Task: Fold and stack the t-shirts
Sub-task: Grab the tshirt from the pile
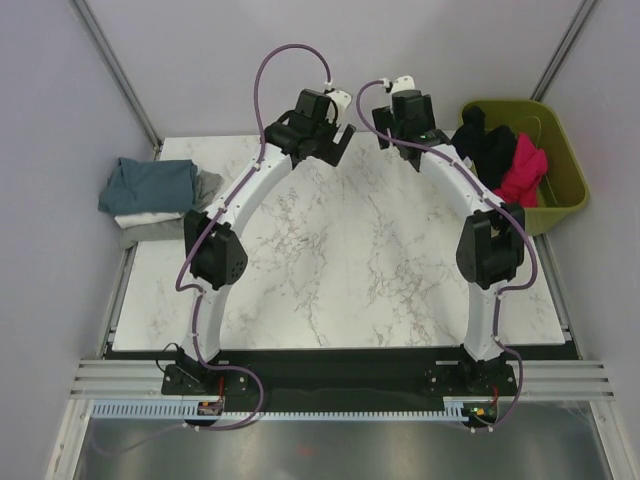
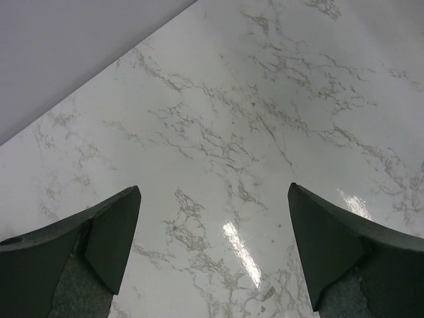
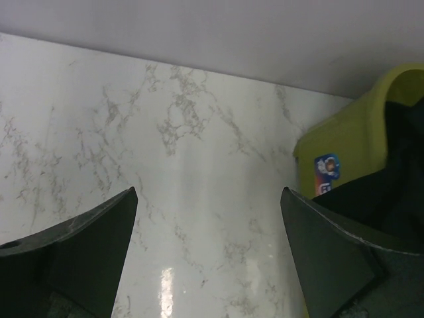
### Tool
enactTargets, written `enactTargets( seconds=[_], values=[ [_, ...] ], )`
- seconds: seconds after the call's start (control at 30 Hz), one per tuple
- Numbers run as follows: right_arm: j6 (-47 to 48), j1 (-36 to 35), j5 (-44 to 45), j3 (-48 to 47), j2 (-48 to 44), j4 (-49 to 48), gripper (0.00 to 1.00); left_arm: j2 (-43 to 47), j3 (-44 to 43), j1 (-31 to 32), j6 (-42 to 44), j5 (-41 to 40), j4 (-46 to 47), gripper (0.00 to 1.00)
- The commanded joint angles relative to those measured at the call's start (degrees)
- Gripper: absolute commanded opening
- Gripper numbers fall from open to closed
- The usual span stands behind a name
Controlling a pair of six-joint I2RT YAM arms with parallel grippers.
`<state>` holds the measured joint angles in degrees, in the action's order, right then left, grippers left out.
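Folded t-shirts lie stacked at the table's left edge: a teal-blue one (image 1: 150, 184) on top, grey (image 1: 207, 186) and white (image 1: 143, 218) layers under it. A black t-shirt (image 1: 484, 146) (image 3: 399, 192) and a pink cloth (image 1: 522, 170) spill from the olive-green basket (image 1: 560, 175) (image 3: 348, 149) at the back right. My left gripper (image 1: 337, 139) (image 2: 213, 187) hangs open over bare marble at the back middle. Beside it my right gripper (image 1: 393, 130) (image 3: 209, 190) is open too, just left of the basket. Neither holds anything.
The white marble table (image 1: 340, 260) (image 2: 232, 99) (image 3: 132, 99) ends at the grey back wall (image 3: 199, 33), close ahead of both grippers. A blue sticker (image 3: 326, 165) marks the basket's side. Both arms arch inward from their bases at the near edge.
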<state>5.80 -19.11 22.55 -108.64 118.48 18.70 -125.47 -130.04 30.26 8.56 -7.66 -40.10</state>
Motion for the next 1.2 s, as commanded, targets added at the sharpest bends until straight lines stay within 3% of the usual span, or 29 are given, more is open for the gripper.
enactTargets(
  seconds=[0.0,0.13,0.43,0.7,0.8,0.9,0.93,1.17],
  values=[
    [4.2,5.7,1.3,-4.8,-1.3,-0.1,0.98,0.8,-2.3,-0.3,3.3,-4.8,2.3,1.0],
    [7.2,13.1,-2.8,-3.1,-2.5,1.5,0.97,1.4,-1.9,-0.1,4.0,-4.9,1.6,1.0],
    [2.1,26.6,-5.3,-0.7,-5.7,2.7,0.97,3.5,2.7,-0.1,5.4,-6.3,0.5,1.0],
    [1.6,30.4,-11.1,0.6,-6.1,5.5,0.96,2.1,1.6,0.0,4.9,-5.8,0.7,1.0],
    [-0.1,30.4,-16.8,0.7,-6.2,6.4,0.86,1.6,1.5,0.0,4.9,-5.8,0.9,1.0],
    [0.2,29.9,-22.4,0.6,-6.4,7.0,0.27,1.5,1.5,0.0,4.7,-6.1,0.9,1.0],
    [0.3,29.7,-22.5,0.4,-6.6,7.5,0.0,1.5,1.5,-0.1,4.8,-6.2,0.9,1.0],
    [2.3,29.1,-26.6,-3.9,-10.2,7.3,0.0,2.9,2.2,-0.1,4.9,-7.1,1.2,1.0]
  ],
)
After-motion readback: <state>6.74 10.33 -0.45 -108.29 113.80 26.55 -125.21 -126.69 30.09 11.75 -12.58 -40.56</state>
